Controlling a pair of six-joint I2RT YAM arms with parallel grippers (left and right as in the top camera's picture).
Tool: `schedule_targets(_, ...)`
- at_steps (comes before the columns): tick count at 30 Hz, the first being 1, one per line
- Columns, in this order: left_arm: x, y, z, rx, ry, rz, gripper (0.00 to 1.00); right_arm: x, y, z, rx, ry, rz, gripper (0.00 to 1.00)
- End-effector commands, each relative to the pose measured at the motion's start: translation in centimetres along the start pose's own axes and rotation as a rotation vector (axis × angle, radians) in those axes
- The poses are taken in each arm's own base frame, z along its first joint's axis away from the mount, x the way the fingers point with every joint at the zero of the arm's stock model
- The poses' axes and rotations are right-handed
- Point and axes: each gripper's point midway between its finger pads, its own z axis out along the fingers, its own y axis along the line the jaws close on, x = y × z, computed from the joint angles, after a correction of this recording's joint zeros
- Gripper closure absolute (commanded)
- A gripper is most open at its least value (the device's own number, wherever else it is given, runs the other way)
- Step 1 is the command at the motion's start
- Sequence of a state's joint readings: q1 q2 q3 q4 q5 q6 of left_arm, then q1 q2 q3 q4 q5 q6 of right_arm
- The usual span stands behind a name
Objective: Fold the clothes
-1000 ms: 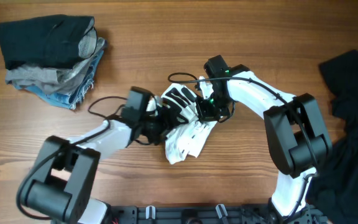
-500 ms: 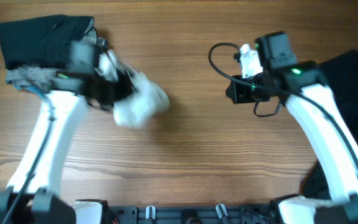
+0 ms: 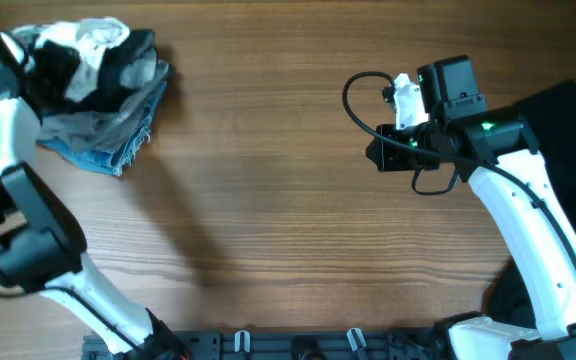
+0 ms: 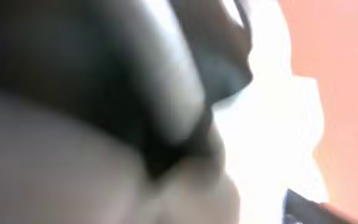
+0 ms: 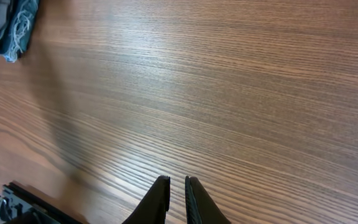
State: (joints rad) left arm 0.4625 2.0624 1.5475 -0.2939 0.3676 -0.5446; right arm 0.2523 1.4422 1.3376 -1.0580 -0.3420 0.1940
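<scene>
A crumpled white garment (image 3: 95,36) lies on top of the stack of folded black, grey and denim clothes (image 3: 108,125) at the back left. My left gripper (image 3: 53,62) is right at that bundle, its jaws lost among dark shapes. The left wrist view is a blur of dark and white fabric (image 4: 272,124) pressed close. My right gripper (image 5: 177,179) hovers over bare wood at right of centre, also seen from above (image 3: 371,155). Its fingers are nearly together with nothing between them. A loose black garment (image 3: 568,170) lies at the right edge.
The wooden table (image 3: 268,200) stretches between the two arms. The denim edge of the stack (image 5: 14,28) shows in the far corner of the right wrist view. A black cable (image 3: 353,100) loops off the right wrist.
The left arm has swung from the table's middle to the back-left stack, carrying the white garment onto it. The right arm pulled back to the right and let go of the garment.
</scene>
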Motion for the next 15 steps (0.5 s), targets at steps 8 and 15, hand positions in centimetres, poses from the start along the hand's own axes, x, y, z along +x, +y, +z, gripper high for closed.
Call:
schedule_targets(8,1.4,-2.1,-17.6,0.018,0.079,0.166,0.00,0.2,0.1,-0.5,0.003,-0.010,0.014,0.89)
schedule_targets(15,18.0,-16.3,-33.7,0.366,0.099,0.956,0.00,-0.2,3.6,-10.0,-0.066,-0.338,-0.097,0.83)
